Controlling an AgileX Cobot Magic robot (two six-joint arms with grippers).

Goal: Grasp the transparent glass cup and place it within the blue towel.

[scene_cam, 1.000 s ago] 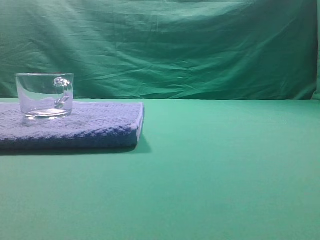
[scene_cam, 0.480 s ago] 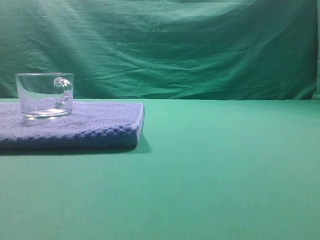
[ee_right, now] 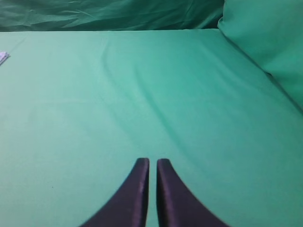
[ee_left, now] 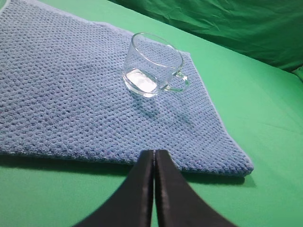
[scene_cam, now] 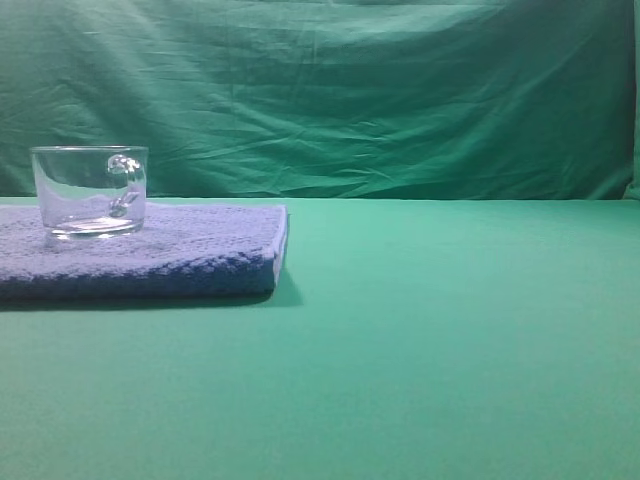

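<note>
The transparent glass cup [scene_cam: 90, 190] stands upright on the blue towel [scene_cam: 190, 250] at the left of the exterior view, handle to the right. In the left wrist view the cup [ee_left: 154, 66] sits near the towel's far right corner, on the towel [ee_left: 61, 94]. My left gripper [ee_left: 154, 153] is shut and empty, just off the towel's near edge, well back from the cup. My right gripper [ee_right: 153, 161] is shut and empty above bare green cloth. Neither gripper shows in the exterior view.
A green cloth covers the table [scene_cam: 450, 330] and hangs as a backdrop [scene_cam: 350, 90]. A raised green fold [ee_right: 270, 42] lies at the right of the right wrist view. A pale towel corner [ee_right: 3, 56] peeks in at its left edge.
</note>
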